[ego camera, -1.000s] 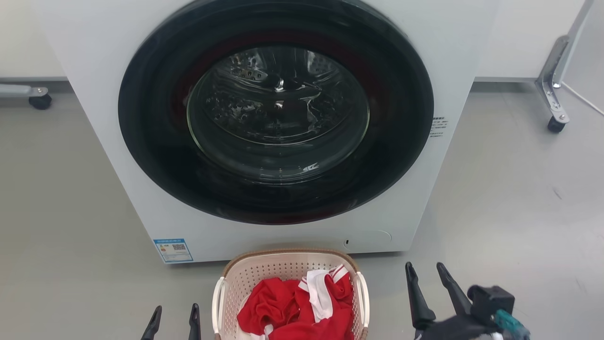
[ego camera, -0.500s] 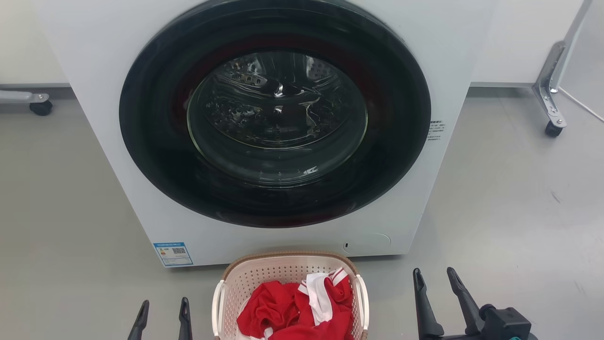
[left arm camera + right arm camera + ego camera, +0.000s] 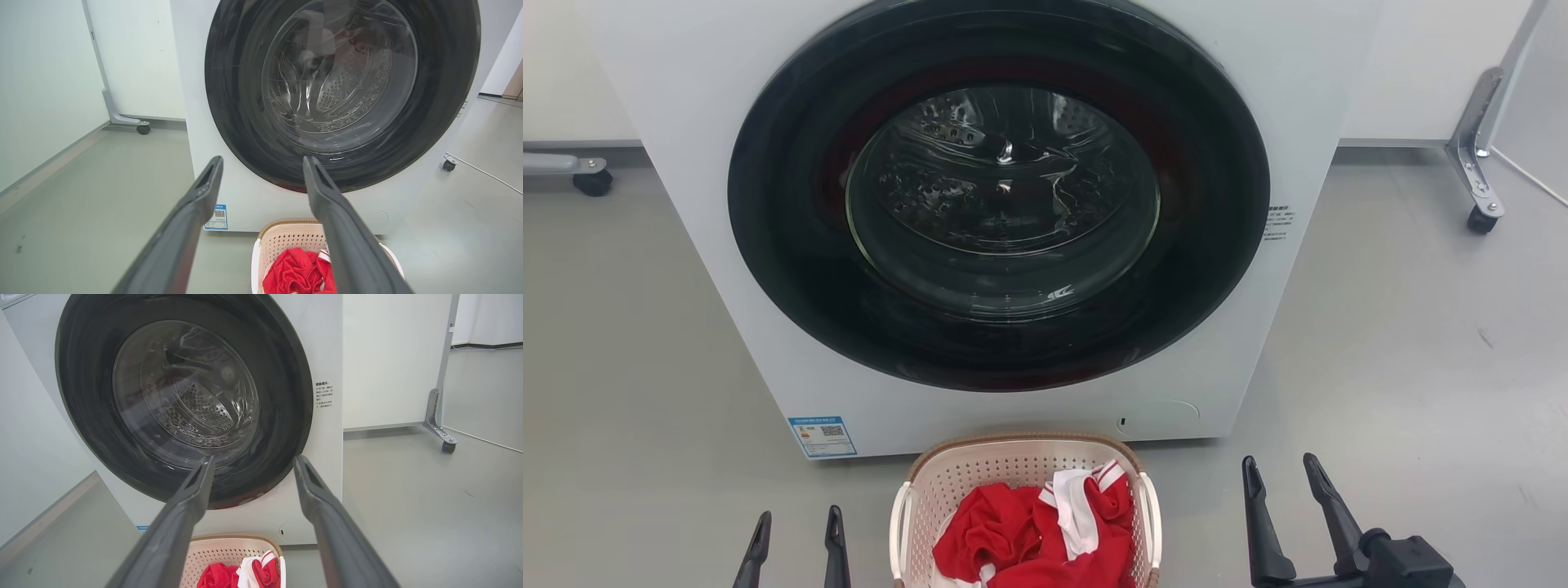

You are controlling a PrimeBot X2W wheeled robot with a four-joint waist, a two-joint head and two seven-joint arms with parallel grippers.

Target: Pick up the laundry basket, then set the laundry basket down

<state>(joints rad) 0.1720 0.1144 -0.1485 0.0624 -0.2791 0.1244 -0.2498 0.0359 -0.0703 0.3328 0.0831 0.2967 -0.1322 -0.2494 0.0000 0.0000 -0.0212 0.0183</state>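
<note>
The cream perforated plastic laundry basket with the brown woven-look rim (image 3: pixel 1013 472) stands on the grey floor (image 3: pixel 1405 367), right at the foot of the white front-loading washer (image 3: pixel 686 204). It holds crumpled red-and-white clothes (image 3: pixel 1029 535). Over the last second both tools have drifted outward. The left tool (image 3: pixel 798 514) now sits further left of the basket and the right tool (image 3: pixel 1279 460) further right, while the basket has not moved. Each tool is clear of the white side handles (image 3: pixel 900 523), so the pick-up appears not yet begun, and the arms would likely have to close in first. The head view gives the flanking layout. The wrist views add that each tool's fingers are spread wide with nothing between them, and the left wrist view catches one white handle at the basket's edge.
</note>
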